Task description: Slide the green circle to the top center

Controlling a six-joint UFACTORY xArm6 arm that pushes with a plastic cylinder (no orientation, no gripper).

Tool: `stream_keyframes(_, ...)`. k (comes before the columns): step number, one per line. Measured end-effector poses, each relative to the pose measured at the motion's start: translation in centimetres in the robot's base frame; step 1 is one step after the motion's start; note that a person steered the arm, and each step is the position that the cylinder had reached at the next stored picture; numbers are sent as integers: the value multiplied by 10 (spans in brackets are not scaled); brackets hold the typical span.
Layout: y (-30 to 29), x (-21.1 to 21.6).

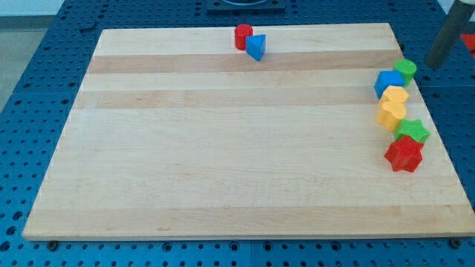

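Where the dark rod enters at the view's upper right, my tip [434, 64] sits off the board, over the blue perforated table [44, 52], just right of the green circle [405, 70]; it carries nothing and touches no block. That green circle, a smooth, rounded plastic piece, stands at the board's right edge near the top right corner. Touching it on the lower left is the blue cube [387, 83]. Below run two yellow blocks, an upper yellow block [395, 96] and a lower yellow block [390, 115], shapes unclear, then the green star [413, 131] and the red star [404, 155], all packed in one column along the right edge. At top centre, a red cylinder [243, 36] touches a blue triangular block [256, 47]. Pale, banded wood grain marks the wooden board [223, 163], which offers open room across its middle and left.
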State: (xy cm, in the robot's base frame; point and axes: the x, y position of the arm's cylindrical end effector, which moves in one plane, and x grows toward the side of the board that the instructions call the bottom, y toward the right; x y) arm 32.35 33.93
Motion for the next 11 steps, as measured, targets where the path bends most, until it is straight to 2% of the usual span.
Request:
stream_keyframes(1, -3, 25)
stream_keyframes(2, -31, 32)
stream_keyframes(5, -136, 9)
stream_keyframes(7, -139, 3)
stream_keyframes(9, -182, -23)
stream_keyframes(11, -172, -6)
